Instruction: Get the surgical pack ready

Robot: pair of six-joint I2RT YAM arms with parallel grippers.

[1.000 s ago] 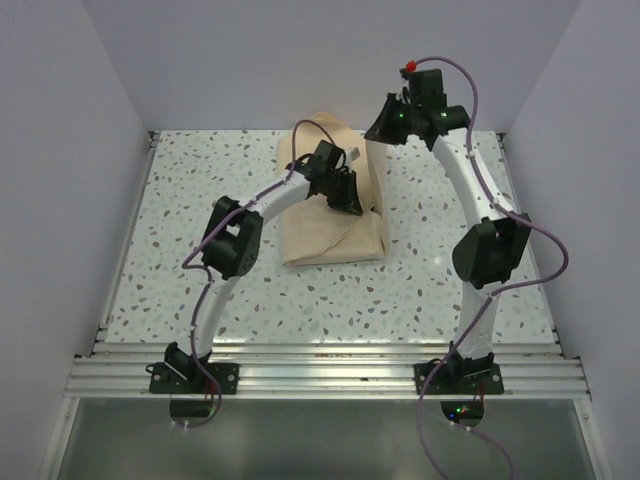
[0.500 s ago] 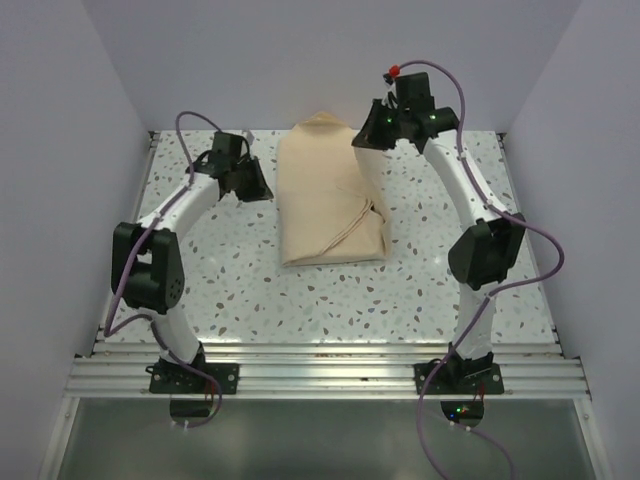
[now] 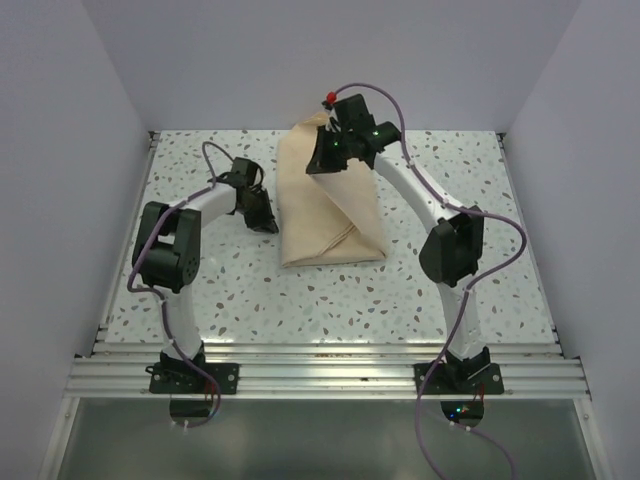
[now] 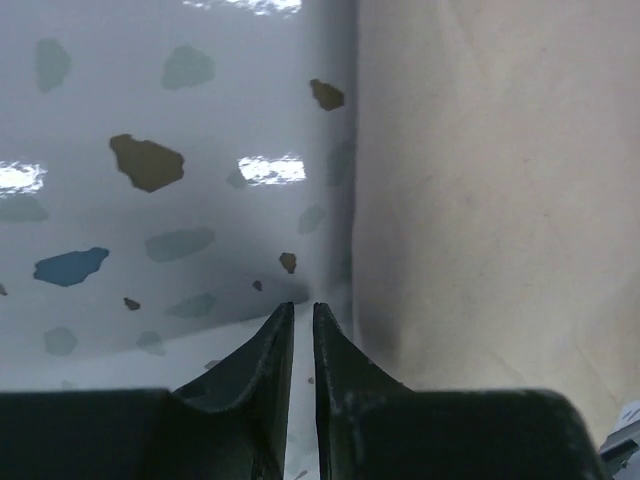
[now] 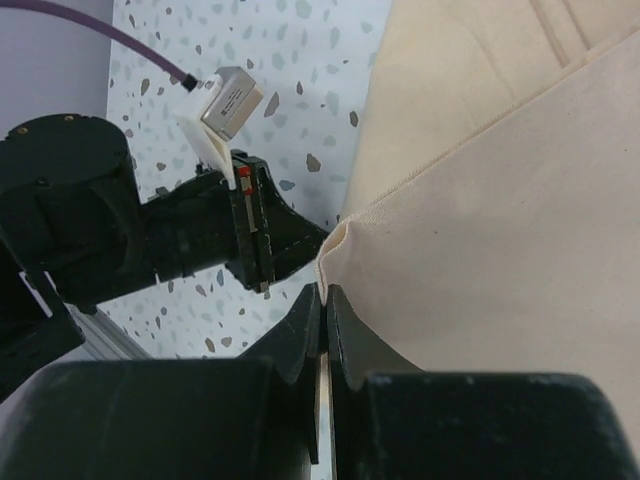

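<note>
The surgical pack is a tan cloth bundle (image 3: 330,215) in the middle of the table; tray, instruments, gauze and packet are hidden inside. My right gripper (image 3: 330,160) is shut on the edge of a tan cloth flap (image 5: 480,260) and holds it lifted over the bundle's far part. In the right wrist view its jaws (image 5: 324,296) pinch the flap's corner. My left gripper (image 3: 262,218) is shut and empty, low on the table just left of the bundle. In the left wrist view its tips (image 4: 297,312) rest beside the cloth's edge (image 4: 480,200).
The speckled white table (image 3: 200,290) has a raised rim on the left and right sides and an aluminium rail (image 3: 320,375) at the near edge. White walls enclose the back and sides. The left arm (image 5: 130,230) shows to the left of the flap in the right wrist view.
My right gripper has moved left and over the bundle, pulling the tan flap across it. My left gripper moved left from over the bundle to the bundle's left edge.
</note>
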